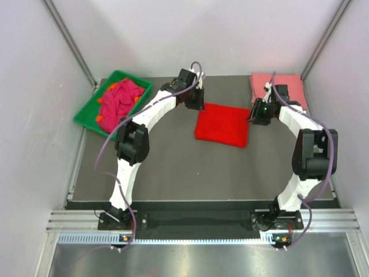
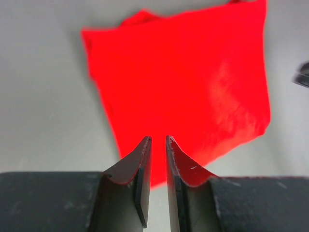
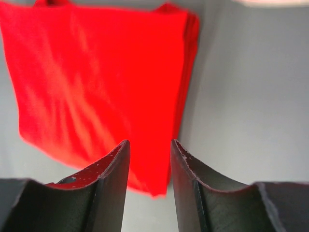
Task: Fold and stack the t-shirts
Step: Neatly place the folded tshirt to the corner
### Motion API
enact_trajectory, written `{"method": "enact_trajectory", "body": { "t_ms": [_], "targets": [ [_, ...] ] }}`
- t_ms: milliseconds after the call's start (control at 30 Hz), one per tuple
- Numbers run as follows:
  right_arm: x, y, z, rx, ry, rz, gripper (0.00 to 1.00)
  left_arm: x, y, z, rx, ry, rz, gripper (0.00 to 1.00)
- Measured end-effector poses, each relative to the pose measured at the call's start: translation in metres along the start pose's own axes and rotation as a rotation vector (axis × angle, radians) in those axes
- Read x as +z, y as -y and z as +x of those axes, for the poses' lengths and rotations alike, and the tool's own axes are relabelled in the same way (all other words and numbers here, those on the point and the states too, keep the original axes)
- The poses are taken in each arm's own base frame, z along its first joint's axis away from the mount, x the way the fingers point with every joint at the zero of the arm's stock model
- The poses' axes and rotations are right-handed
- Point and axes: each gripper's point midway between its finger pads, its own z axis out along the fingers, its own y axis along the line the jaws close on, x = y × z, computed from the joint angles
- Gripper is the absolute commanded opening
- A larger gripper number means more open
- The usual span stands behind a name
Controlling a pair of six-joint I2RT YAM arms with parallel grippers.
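A bright red t-shirt [image 1: 222, 125] lies folded into a flat rectangle on the dark mat, mid-table. My left gripper [image 1: 196, 105] hovers at its back left corner. In the left wrist view its jaws [image 2: 158, 141] stand a narrow gap apart with nothing between them, the red t-shirt [image 2: 183, 72] lying below. My right gripper [image 1: 256, 118] hangs just off the shirt's right edge. Its jaws [image 3: 149, 145] are open wider and empty above the red t-shirt [image 3: 96, 77]. A salmon pink t-shirt [image 1: 278, 86] lies folded at the back right corner.
A green tray [image 1: 86, 111] at the back left holds a heap of crumpled magenta and orange t-shirts [image 1: 120, 99]. Pale walls close in the table on three sides. Both arm bases sit on the rail at the near edge.
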Motion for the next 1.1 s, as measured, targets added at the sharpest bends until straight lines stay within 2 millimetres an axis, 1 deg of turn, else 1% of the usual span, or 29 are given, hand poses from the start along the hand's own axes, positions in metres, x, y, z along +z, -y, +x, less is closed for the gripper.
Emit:
{"method": "enact_trajectory", "body": {
  "t_ms": [100, 233, 333, 367, 433, 500, 667, 767, 900, 1000, 1100],
  "targets": [
    [0.020, 0.005, -0.010, 0.010, 0.005, 0.006, 0.40, 0.021, -0.001, -0.003, 0.004, 0.022, 0.060, 0.23],
    [0.048, 0.018, -0.010, 0.030, -0.002, 0.032, 0.40, 0.055, -0.014, -0.004, 0.007, 0.059, 0.102, 0.24],
    [0.067, 0.027, -0.008, 0.048, -0.001, 0.049, 0.41, 0.080, -0.030, -0.005, -0.018, 0.093, 0.104, 0.24],
    [0.071, 0.026, -0.009, 0.058, 0.001, 0.038, 0.41, 0.087, -0.035, -0.007, -0.030, 0.107, 0.104, 0.24],
    [0.075, 0.027, -0.019, 0.056, 0.029, 0.038, 0.42, 0.101, -0.048, -0.012, -0.066, 0.133, 0.098, 0.25],
    [0.080, 0.026, -0.027, 0.057, 0.051, 0.029, 0.42, 0.109, -0.059, -0.016, -0.100, 0.152, 0.100, 0.25],
    [0.087, 0.025, -0.040, 0.037, 0.080, 0.022, 0.43, 0.107, -0.069, -0.039, -0.123, 0.226, 0.109, 0.27],
    [0.090, 0.026, -0.046, 0.024, 0.085, 0.023, 0.43, 0.104, -0.076, -0.046, -0.139, 0.245, 0.111, 0.27],
    [0.091, 0.028, -0.049, 0.007, 0.086, 0.033, 0.43, 0.097, -0.084, -0.048, -0.166, 0.240, 0.125, 0.27],
    [0.092, 0.029, -0.049, -0.005, 0.078, 0.040, 0.43, 0.082, -0.092, -0.046, -0.190, 0.213, 0.113, 0.27],
    [0.093, 0.029, -0.051, -0.020, 0.070, 0.037, 0.43, 0.051, -0.092, -0.038, -0.201, 0.176, 0.091, 0.27]
  ]
}}
